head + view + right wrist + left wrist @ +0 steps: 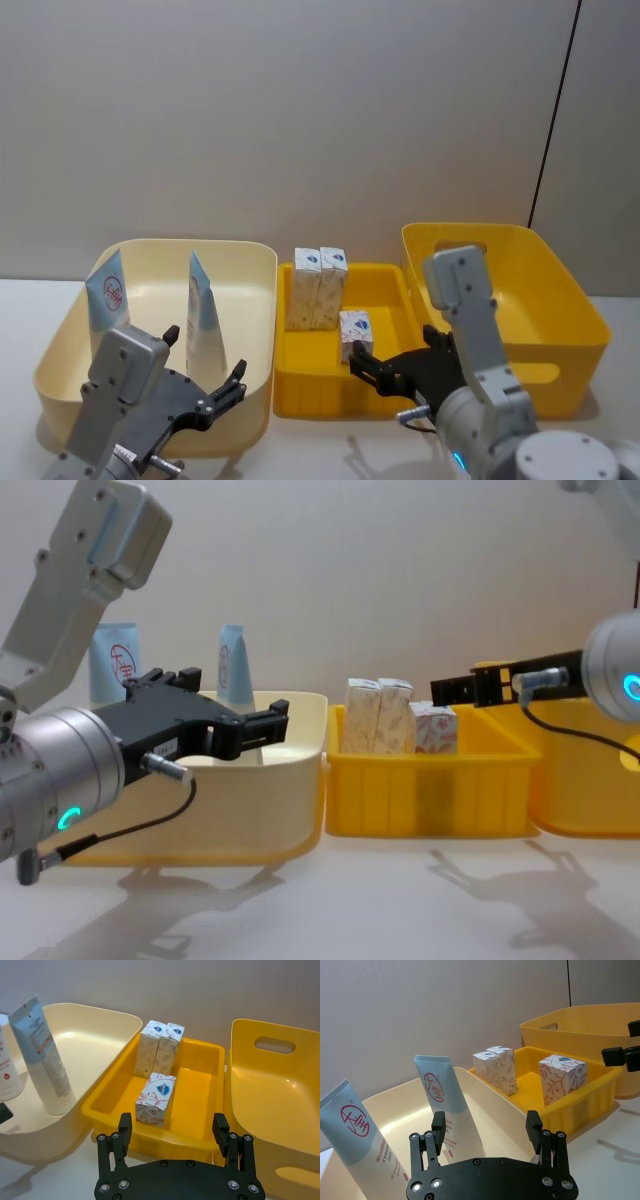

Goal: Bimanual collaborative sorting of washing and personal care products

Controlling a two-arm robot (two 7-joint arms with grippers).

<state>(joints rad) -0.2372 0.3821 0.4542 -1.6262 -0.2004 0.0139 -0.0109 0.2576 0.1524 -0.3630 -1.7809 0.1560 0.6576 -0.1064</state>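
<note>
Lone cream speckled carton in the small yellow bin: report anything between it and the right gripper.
Nothing visible. The open right gripper hovers at the small yellow bin, facing the lone cream speckled carton.

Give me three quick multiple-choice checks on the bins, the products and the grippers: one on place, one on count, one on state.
1. The two squeeze tubes stand: A in the large yellow bin; B in the cream bin; C on the table.
2. How many cartons stand in the middle yellow tray? A two; B three; C five.
3. The left gripper, before the cream bin, and the right gripper, before the middle yellow tray, are: A both shut on cartons; B left shut on a tube; C both open.

Answers:
1 B: both tubes stand inside the cream bin.
2 B: two cartons stand side by side at the back, and one stands apart in front.
3 C: each wrist view shows its fingers spread, gripping nothing.
</note>
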